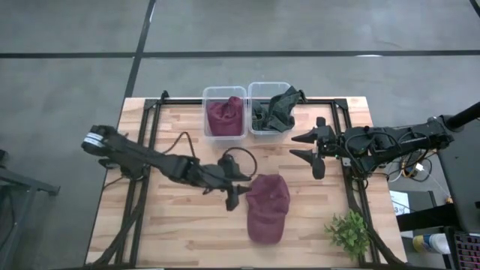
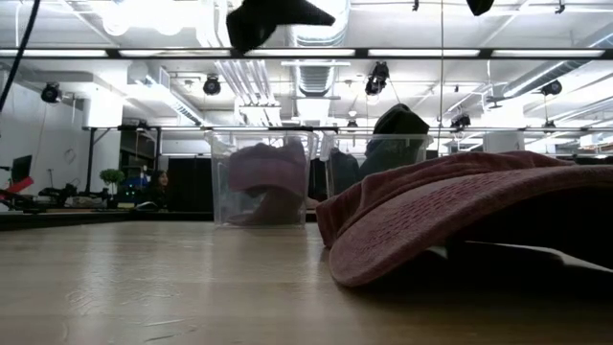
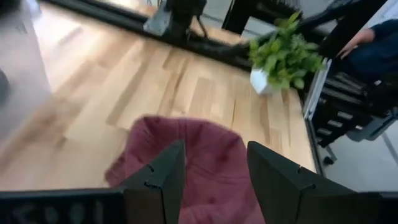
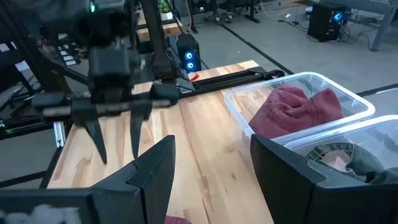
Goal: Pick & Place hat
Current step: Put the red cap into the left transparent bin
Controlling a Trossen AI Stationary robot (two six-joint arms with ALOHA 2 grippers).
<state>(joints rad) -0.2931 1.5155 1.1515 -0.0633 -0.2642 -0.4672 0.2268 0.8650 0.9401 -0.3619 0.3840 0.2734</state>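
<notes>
We see the open left hand [image 1: 234, 189] beside the ungrasped maroon hat [image 1: 268, 208] on the bench [image 1: 172, 225]; right hand [image 1: 309, 151] open; placing remains.

The left arm stretches from the worktop's left edge toward its middle, well above the surface, its gripper [image 1: 235, 185] with fingers parted (a clear gap shows between them in its own wrist view). The right arm reaches in from the right edge, held level near the far right corner, its gripper [image 1: 307, 146] part open.
</notes>
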